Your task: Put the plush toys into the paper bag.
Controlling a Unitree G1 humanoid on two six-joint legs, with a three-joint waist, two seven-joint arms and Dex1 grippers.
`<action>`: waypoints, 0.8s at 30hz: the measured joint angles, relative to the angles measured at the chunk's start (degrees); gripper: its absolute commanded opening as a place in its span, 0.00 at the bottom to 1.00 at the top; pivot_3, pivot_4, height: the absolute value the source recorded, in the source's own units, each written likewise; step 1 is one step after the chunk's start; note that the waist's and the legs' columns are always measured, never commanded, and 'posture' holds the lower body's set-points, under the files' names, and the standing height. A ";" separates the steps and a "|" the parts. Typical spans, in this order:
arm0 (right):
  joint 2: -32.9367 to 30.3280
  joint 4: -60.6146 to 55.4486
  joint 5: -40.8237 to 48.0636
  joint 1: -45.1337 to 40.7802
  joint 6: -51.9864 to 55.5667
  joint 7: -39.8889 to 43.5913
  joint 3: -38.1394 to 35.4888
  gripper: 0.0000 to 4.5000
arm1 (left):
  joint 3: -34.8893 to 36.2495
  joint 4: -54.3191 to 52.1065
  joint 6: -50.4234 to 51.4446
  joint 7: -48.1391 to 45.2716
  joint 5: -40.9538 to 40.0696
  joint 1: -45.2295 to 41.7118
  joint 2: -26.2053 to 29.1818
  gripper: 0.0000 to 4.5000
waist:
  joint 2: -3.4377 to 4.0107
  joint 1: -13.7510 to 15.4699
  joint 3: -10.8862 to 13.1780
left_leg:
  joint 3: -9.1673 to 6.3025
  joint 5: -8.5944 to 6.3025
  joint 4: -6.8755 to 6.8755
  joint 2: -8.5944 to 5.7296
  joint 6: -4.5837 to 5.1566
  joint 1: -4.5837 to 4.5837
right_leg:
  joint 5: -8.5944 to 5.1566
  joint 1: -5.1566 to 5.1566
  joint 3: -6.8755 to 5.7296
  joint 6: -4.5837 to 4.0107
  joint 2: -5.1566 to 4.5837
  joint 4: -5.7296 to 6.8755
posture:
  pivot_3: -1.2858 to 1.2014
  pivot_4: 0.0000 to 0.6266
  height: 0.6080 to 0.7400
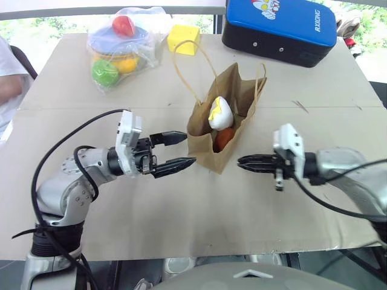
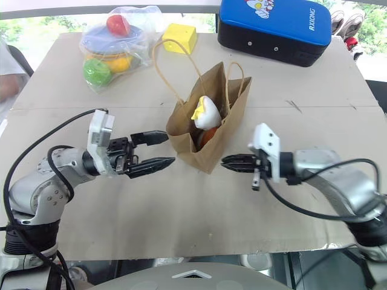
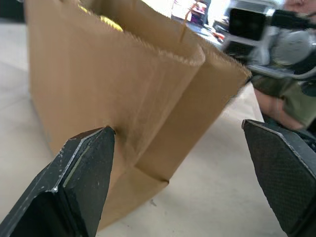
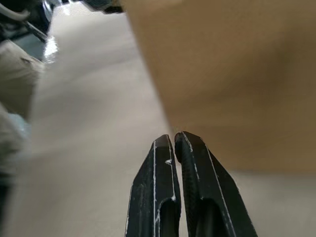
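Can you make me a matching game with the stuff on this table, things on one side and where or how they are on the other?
Things:
1. white plush toy
2. left gripper
3. right gripper
4. yellow block

States:
A. shut, beside the paper bag
B. at the table's far edge
C. open
D. inside the bag

Pairs: 1-D, 2-C, 3-A, 4-B

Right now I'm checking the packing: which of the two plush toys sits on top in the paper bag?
The white plush toy with the yellow tuft sits on top, poking above the rim of the paper bag; the brown plush toy lies beneath it.
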 measured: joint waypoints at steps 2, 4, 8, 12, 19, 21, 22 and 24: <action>3.37 3.39 -3.09 -2.53 -1.72 0.58 2.37 0.01 | -0.83 0.09 -0.17 -0.16 0.24 -0.51 -0.08 1.00 | 0.00 0.05 0.00 | -0.01 0.00 -0.01 0.00 0.00 -0.02 | 0.19 -0.01 -0.01 -0.02 0.00 0.00 | 0.52 0.24 1.00; 9.14 8.27 -5.89 -6.16 -3.81 1.31 4.41 0.01 | -2.03 0.51 -1.01 -0.11 1.91 -0.91 0.11 1.00 | 0.00 0.04 0.00 | -0.01 0.00 -0.01 0.00 0.00 -0.02 | 0.22 -0.01 -0.01 0.02 0.01 0.00 | 0.52 0.24 1.00; 13.69 12.43 -8.51 -7.91 -6.01 2.37 5.83 0.01 | -2.91 1.00 -2.51 1.60 4.02 -1.13 -0.69 1.00 | 0.00 0.26 0.00 | -0.04 0.00 -0.02 0.00 0.00 -0.03 | 0.22 0.00 -0.05 0.02 -0.01 0.01 | 0.52 0.24 1.00; 17.55 15.37 -10.10 -8.26 -7.14 2.81 5.87 0.01 | -3.28 0.80 -4.17 4.89 6.17 -0.75 -2.46 1.00 | 0.01 0.19 0.00 | -0.03 0.00 -0.02 0.00 0.00 -0.03 | 0.23 0.00 -0.04 0.02 -0.01 0.03 | 0.52 0.24 1.00; 19.78 17.67 -12.07 -8.31 -7.92 3.16 5.62 0.01 | -5.62 -0.73 -8.98 13.88 12.62 0.79 -8.97 1.00 | 0.00 0.20 0.00 | -0.03 0.00 -0.02 -0.01 0.00 -0.01 | 0.24 0.00 -0.03 0.01 -0.01 0.06 | 0.52 0.24 1.00; 20.05 17.64 -12.08 -8.03 -7.99 3.20 5.55 0.01 | -6.36 -1.03 -9.48 16.34 13.71 0.65 -10.66 1.00 | 0.00 0.21 0.00 | -0.04 0.00 -0.02 -0.01 0.00 -0.01 | 0.24 0.01 -0.03 0.02 -0.01 0.07 | 0.52 0.24 1.00; 20.08 17.64 -12.13 -7.52 -8.14 3.21 5.50 0.01 | -7.03 -1.27 -9.54 18.16 14.31 0.37 -12.16 1.00 | 0.00 0.25 -0.01 | -0.05 0.00 -0.01 -0.02 0.00 -0.01 | 0.24 0.01 -0.04 0.02 -0.01 0.08 | 0.52 0.24 1.00; 20.08 17.65 -12.74 -6.09 -8.61 3.24 5.48 0.01 | -8.39 -1.33 -9.69 21.61 16.28 -0.28 -14.88 1.00 | -0.02 0.34 -0.02 | -0.05 0.00 0.00 -0.04 0.00 -0.02 | 0.24 0.04 -0.04 0.03 -0.02 0.06 | 0.52 0.24 1.00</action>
